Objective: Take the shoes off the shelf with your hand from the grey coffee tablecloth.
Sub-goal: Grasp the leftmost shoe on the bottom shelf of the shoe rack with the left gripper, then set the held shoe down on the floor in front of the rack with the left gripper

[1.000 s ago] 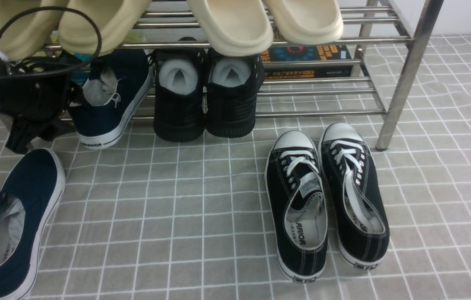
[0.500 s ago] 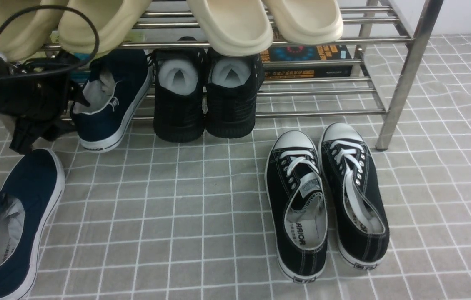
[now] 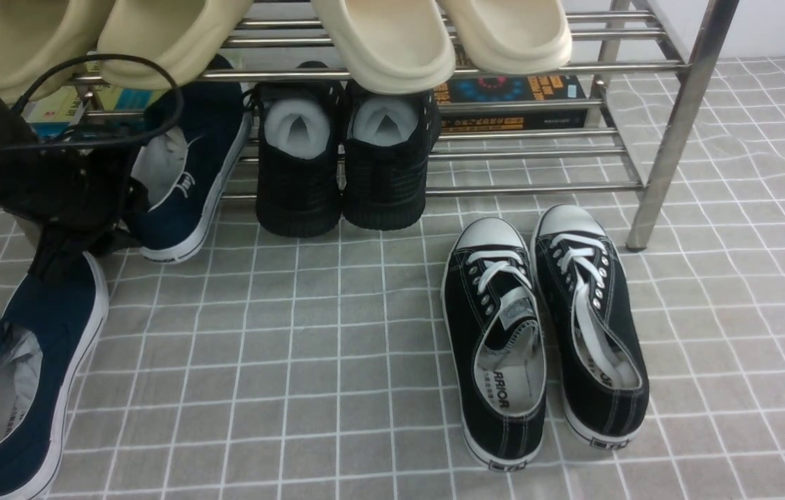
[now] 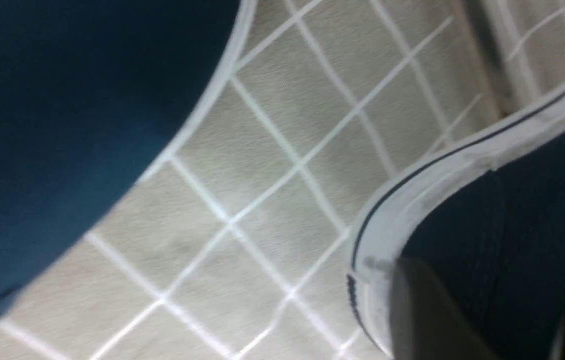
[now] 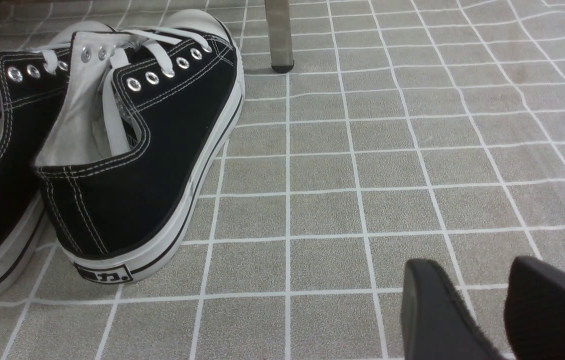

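My left gripper (image 3: 130,208), black with looping cables, is closing on the heel of one navy slip-on shoe (image 3: 191,167). That shoe is tilted, its toe still between the lower bars of the silver shelf (image 3: 677,125) and its heel over the grey checked tablecloth (image 3: 337,361). In the left wrist view that shoe (image 4: 522,210) sits between my fingers (image 4: 427,315). The other navy shoe (image 3: 24,389) lies on the cloth at the near left and also shows in the left wrist view (image 4: 62,100). My right gripper (image 5: 482,300) is slightly open and empty, low over the cloth (image 5: 342,165).
Two all-black mesh shoes (image 3: 337,167) stand on the lower tier beside that navy shoe. Cream slippers (image 3: 378,42) lie on the upper tier. A black lace-up pair (image 3: 545,326) stands on the cloth by the shelf leg (image 5: 279,35). A book box (image 3: 510,97) lies behind.
My left gripper has come down with the navy shoe. The shoe's heel has slid further off the shelf, closer to the other navy shoe.
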You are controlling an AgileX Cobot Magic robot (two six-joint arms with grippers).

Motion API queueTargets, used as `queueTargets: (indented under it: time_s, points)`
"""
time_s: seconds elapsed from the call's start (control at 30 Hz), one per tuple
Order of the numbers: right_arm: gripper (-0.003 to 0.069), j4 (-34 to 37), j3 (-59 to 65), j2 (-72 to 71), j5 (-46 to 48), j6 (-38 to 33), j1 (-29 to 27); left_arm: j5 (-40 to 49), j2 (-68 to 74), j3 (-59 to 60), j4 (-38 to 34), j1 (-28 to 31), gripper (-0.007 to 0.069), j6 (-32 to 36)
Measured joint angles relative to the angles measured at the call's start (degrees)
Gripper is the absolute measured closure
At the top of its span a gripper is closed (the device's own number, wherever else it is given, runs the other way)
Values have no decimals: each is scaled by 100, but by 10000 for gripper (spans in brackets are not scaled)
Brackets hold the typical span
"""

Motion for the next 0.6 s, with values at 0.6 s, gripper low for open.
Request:
queueTargets:
  time_s: [0.6]
  points:
    - [421, 0, 0, 0, 0, 0, 0, 2112, -1887, 1325, 1767, 0, 573, -1509]
